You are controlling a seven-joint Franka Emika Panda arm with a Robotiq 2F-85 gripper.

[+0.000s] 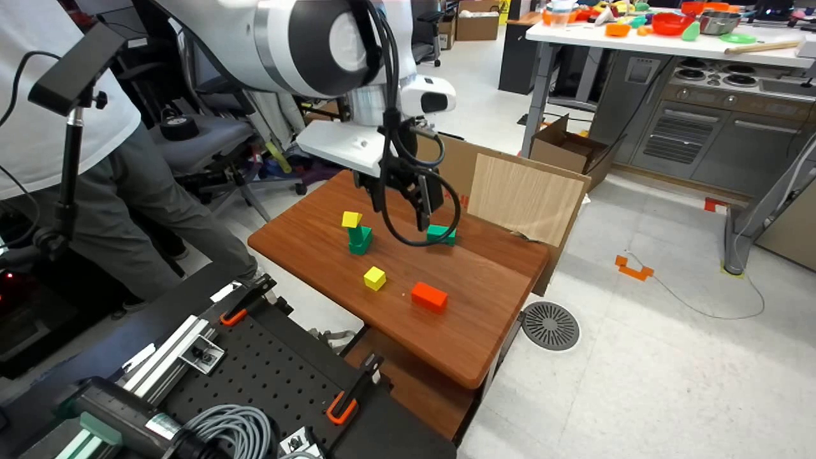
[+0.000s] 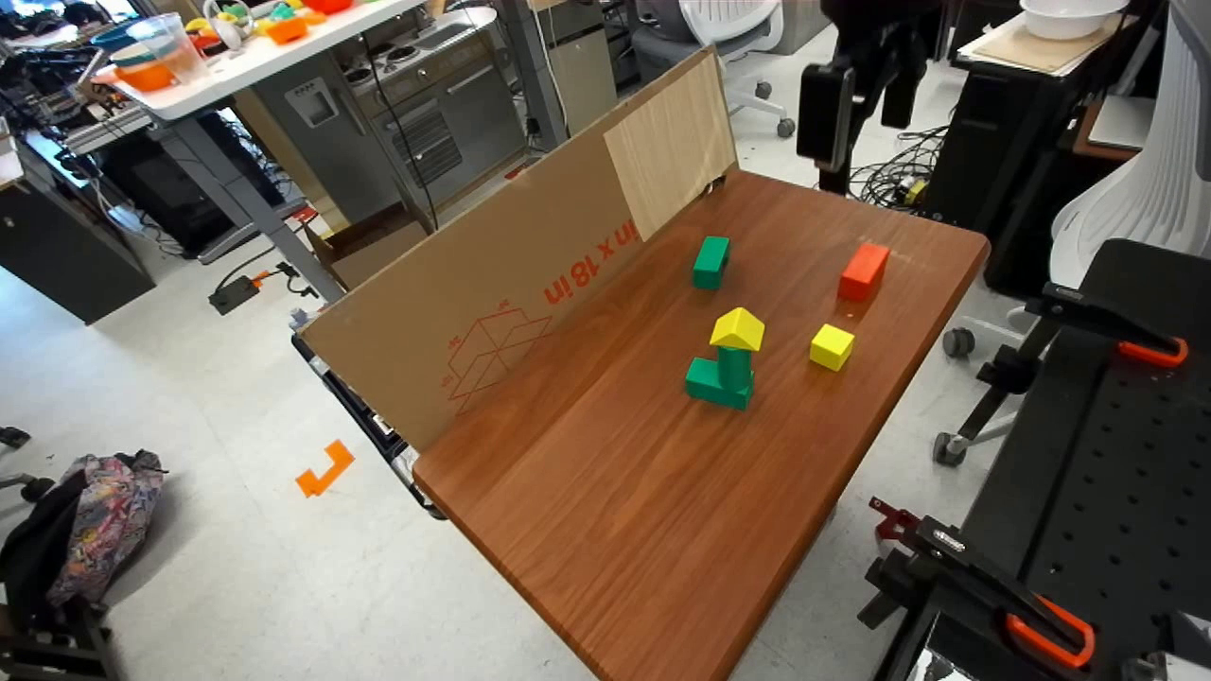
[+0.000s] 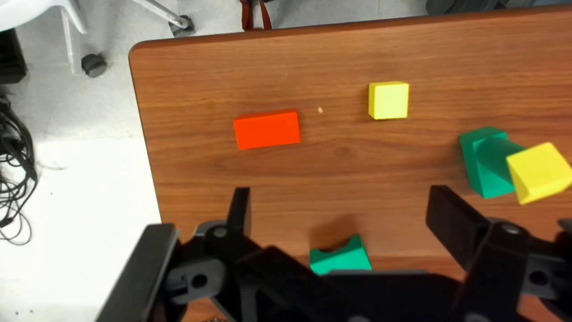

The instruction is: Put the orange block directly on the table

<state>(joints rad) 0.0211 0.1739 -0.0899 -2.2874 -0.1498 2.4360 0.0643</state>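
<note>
In the wrist view I see the pincer (image 3: 339, 193) spread, empty; the orange block (image 3: 268, 130) lies on the table (image 3: 268, 67), upper left of centre, up and left from the pincer; its long axis runs sideways, roughly along the pincer's gap.

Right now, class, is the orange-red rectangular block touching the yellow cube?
No, in the wrist view the reddish-brown wooden table shows between the orange-red rectangular block and the yellow cube.
</note>
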